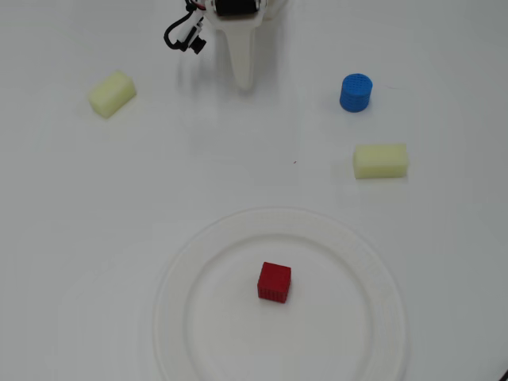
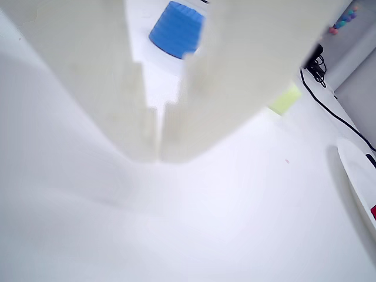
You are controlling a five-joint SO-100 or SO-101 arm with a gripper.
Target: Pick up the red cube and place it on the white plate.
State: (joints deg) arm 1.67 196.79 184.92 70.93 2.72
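The gripper [image 2: 157,154] is seen close up in the wrist view. Its two white fingers [image 2: 106,88] are pressed together at the tips, and nothing is held between them. Only a thin slit is left higher up. In the overhead view the gripper [image 1: 244,79] is seen at the top edge, with its tip pointed down at the white table [image 1: 79,238].

Through the slit in the wrist view, the blue cylinder [image 2: 176,28] is seen just past the fingers. In the overhead view the blue cylinder [image 1: 355,92] is found near the gripper, off to the right of it. A pale yellow block [image 1: 380,160] is found a bit farther away on that same side. Another pale yellow block [image 1: 111,94] is seen on the other side of the gripper, to the left.

Well away from the gripper, at the bottom of the overhead view, the white plate [image 1: 361,262] is seen. The red cube [image 1: 274,282] is set flat on the plate, close to its middle. In the wrist view only a tiny bit of the red cube [image 2: 373,211] is caught at the right edge, on the white plate [image 2: 355,170].

The job looks done. The cube is on the plate and is not touched by the gripper. Nothing seems to be left, except maybe for the arm to be put to rest.
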